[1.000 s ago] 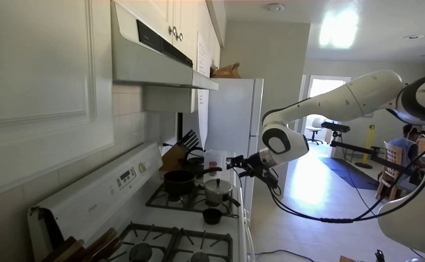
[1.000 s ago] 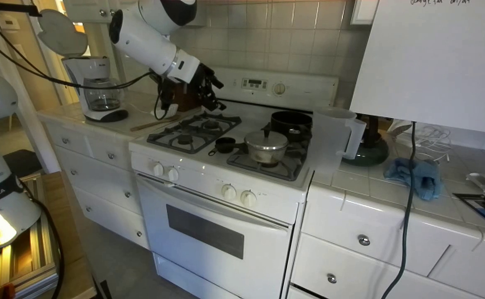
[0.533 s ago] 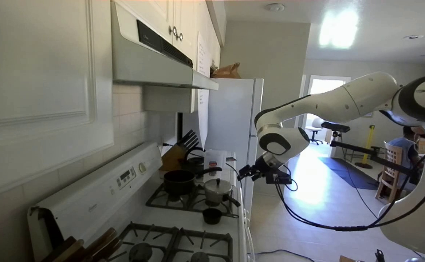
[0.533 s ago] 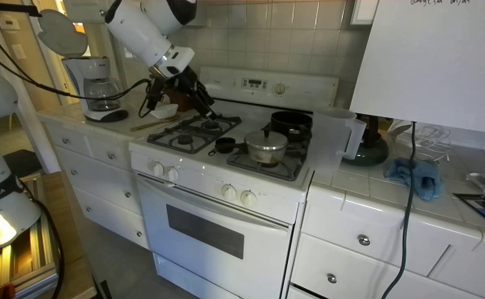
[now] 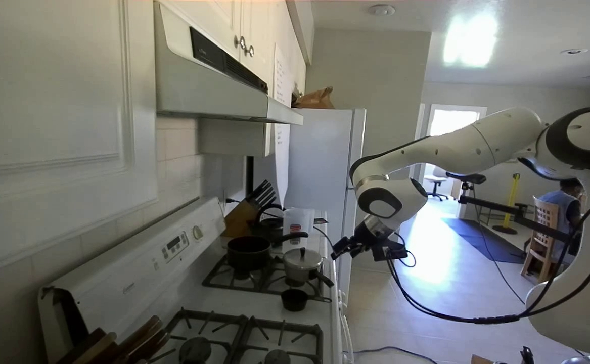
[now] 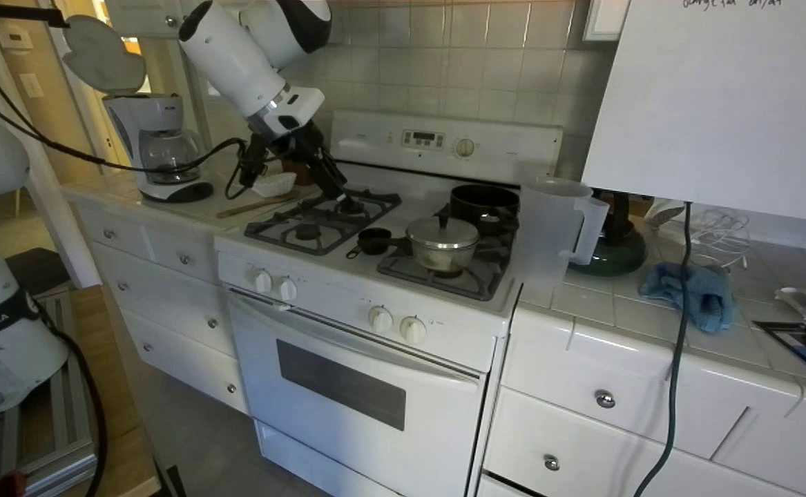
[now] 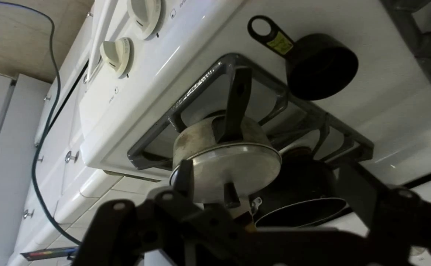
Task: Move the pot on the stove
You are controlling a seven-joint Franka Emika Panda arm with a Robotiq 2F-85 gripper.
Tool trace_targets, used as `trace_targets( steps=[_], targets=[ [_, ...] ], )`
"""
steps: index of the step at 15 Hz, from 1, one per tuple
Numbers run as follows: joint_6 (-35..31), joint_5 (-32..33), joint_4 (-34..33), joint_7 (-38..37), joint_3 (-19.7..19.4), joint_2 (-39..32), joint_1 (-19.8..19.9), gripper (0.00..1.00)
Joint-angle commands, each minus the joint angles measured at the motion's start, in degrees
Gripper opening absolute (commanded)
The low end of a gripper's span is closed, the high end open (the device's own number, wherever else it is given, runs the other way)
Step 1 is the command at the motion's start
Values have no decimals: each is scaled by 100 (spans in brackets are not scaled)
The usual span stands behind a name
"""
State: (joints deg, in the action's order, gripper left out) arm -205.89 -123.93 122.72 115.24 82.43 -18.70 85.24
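Note:
The pot (image 6: pixel 442 254), silvery with a shiny lid and a dark knob, rests on a front burner of the white stove (image 6: pixel 333 266). In an exterior view its black handle (image 5: pixel 322 279) points toward the stove's front edge. My gripper (image 7: pixel 269 176) is open, its dark fingers spread wide with nothing held. Through the gap between them the wrist view shows part of the pot's lid (image 7: pixel 245 166) and a black pot behind. In an exterior view the gripper (image 5: pixel 336 252) hangs tilted down, higher than the pot and apart from it.
A black pot (image 5: pixel 248 253) stands on the burner behind the silvery one. A small black pan (image 6: pixel 373 241) sits beside it on the stove top. A translucent pitcher (image 6: pixel 551 228) and a knife block (image 5: pixel 241 217) stand close by. The range hood (image 5: pixel 224 96) overhangs the stove.
My gripper has swung to a steeper downward tilt, dropped lower and drawn back from the stove's back panel, most of it in the first half second. The pots have not moved.

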Motion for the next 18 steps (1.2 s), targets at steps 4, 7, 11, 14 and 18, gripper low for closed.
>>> trace_targets(
  steps=[4, 7, 11, 14, 18],
  targets=[
    [-564, 401, -173, 1732, 364, -888, 184, 100],
    [-1241, 450, -354, 3012, 908, -1719, 542, 100],
    [-2384, 559, -761, 4645, 1300, -2612, 605, 100],
    [-3277, 1724, -517, 4178, 1696, -3482, 255, 100],
    [-3912, 2680, -40, 4158, 1918, -4279, -128, 100]
  ],
)
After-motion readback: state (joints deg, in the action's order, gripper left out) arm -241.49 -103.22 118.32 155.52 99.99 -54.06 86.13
